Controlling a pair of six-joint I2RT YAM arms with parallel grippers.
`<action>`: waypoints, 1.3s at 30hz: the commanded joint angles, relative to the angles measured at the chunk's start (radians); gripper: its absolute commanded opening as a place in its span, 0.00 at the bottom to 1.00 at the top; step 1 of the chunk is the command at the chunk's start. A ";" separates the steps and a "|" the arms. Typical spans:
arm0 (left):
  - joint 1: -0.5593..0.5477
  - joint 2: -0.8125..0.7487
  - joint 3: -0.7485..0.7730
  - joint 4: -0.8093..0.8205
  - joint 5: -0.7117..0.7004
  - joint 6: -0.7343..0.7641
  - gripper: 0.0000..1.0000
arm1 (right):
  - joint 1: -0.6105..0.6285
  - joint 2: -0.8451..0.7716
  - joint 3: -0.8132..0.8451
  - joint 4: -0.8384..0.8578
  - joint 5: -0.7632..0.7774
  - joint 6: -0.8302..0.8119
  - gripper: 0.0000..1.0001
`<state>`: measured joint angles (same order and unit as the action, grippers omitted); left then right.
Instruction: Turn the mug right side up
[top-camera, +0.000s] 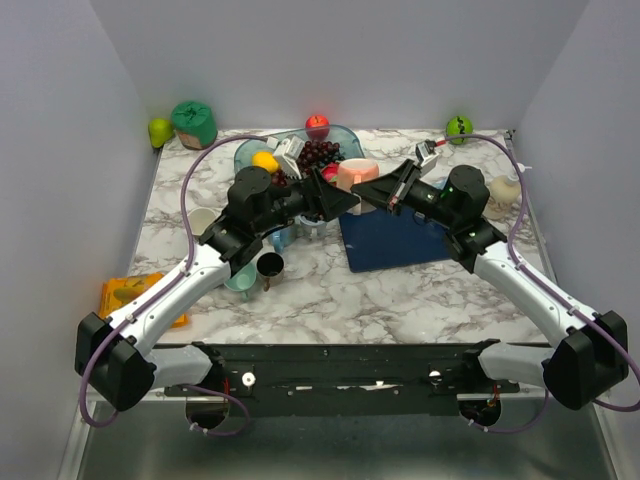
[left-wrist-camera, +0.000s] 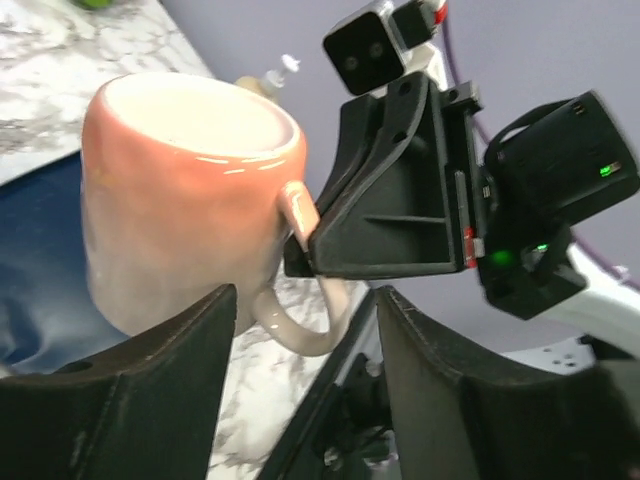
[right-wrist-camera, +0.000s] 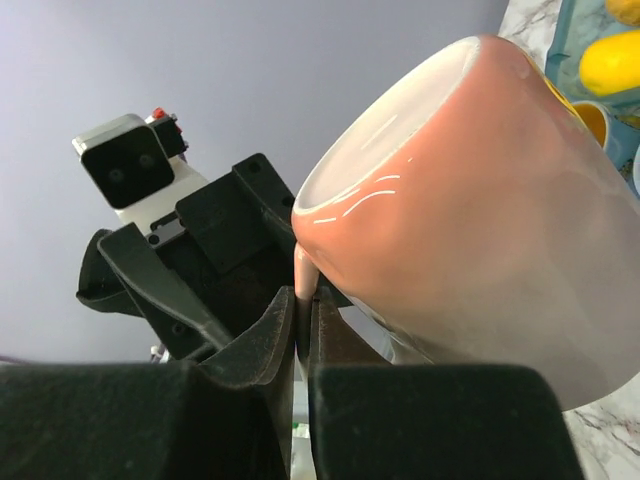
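mug (left-wrist-camera: 180, 200) | pink, whitish end up | handle (left-wrist-camera: 300, 310) twd R | at blue mat (top-camera: 400, 245) far-L corner

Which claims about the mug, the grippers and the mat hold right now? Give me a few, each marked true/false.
1. The right gripper has its jaws pinched on the handle of the mug. True.
2. The mug is blue. False: it is pink.
3. The left gripper has its jaws clamped shut. False: they stand apart, and the handle shows in the gap between them.
4. A dark blue mat lies on the marble table. True.
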<state>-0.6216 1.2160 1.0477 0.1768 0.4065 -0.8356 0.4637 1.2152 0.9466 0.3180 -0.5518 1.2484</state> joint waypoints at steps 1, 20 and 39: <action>-0.056 0.016 0.063 -0.202 -0.090 0.310 0.62 | 0.010 -0.025 0.035 0.032 0.027 -0.017 0.01; -0.277 0.200 0.336 -0.629 -0.687 0.494 0.25 | 0.101 -0.037 0.084 -0.106 0.214 -0.109 0.01; -0.277 0.137 0.402 -0.944 -0.563 0.392 0.00 | 0.102 -0.075 0.118 -0.628 0.334 -0.415 0.44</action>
<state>-0.9024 1.4307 1.4483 -0.7212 -0.1883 -0.4175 0.5636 1.2133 1.0843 -0.2260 -0.2810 0.9421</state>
